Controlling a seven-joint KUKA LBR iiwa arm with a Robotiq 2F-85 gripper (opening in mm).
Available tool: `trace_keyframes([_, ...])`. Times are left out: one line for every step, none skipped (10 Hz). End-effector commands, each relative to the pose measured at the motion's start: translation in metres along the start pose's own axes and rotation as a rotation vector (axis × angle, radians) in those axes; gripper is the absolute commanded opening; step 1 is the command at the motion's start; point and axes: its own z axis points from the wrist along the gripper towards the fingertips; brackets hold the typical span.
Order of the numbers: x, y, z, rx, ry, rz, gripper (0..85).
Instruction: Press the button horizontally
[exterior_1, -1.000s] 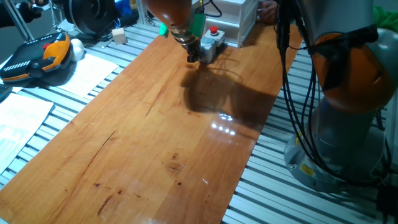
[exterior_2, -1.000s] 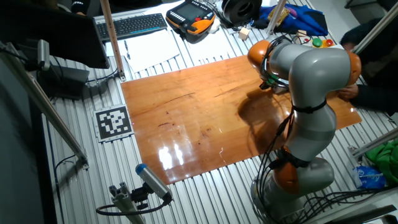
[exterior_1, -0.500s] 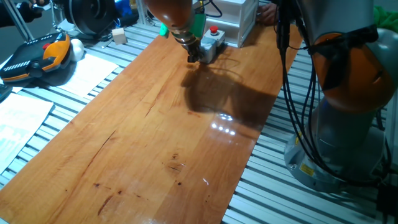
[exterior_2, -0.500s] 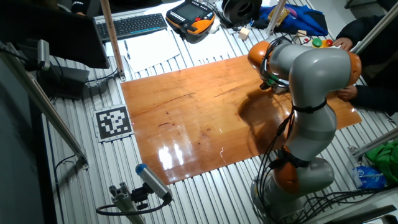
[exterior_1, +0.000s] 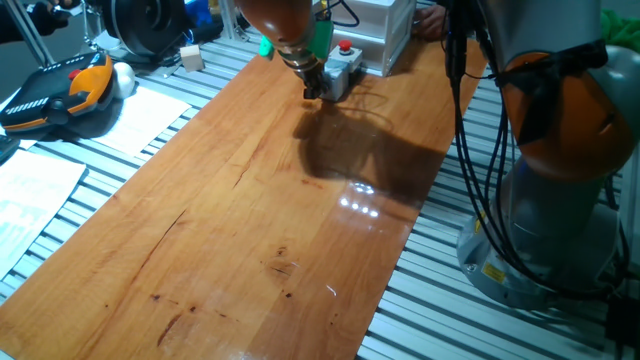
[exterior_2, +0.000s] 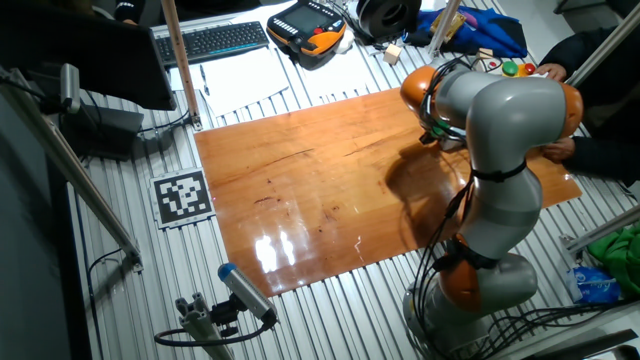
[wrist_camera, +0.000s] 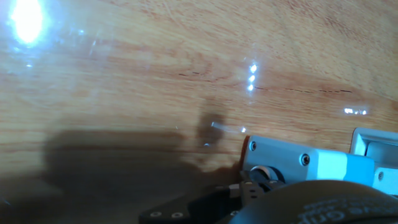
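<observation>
The button is a small light-grey box with a red cap on top, at the far end of the wooden table. My gripper is low over the wood, right at the box's near end face. In the hand view the box lies just ahead, and a round part on its end face is next to the dark tip of my hand. No view shows a gap or contact between the fingertips. In the other fixed view my arm hides the button.
A white drawer box stands just behind the button, with a green object beside it. A teach pendant and papers lie left of the table. The robot base stands at the right. A person's hand is at the far edge.
The gripper has edged slightly towards the button box's end face. A person's hand has also moved.
</observation>
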Motion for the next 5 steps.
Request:
trace_keyframes([0.000, -0.001, 0.000, 0.002, -0.001, -0.002, 0.0])
trace_keyframes([0.000, -0.001, 0.000, -0.001, -0.001, -0.003, 0.0])
trace_keyframes([-0.001, 0.001, -0.001, -0.008, -0.001, -0.003, 0.0])
trace_keyframes([-0.003, 0.005, -0.003, -0.013, 0.001, 0.008, 0.0])
trace_keyframes([-0.005, 0.011, -0.006, -0.010, 0.005, 0.020, 0.0])
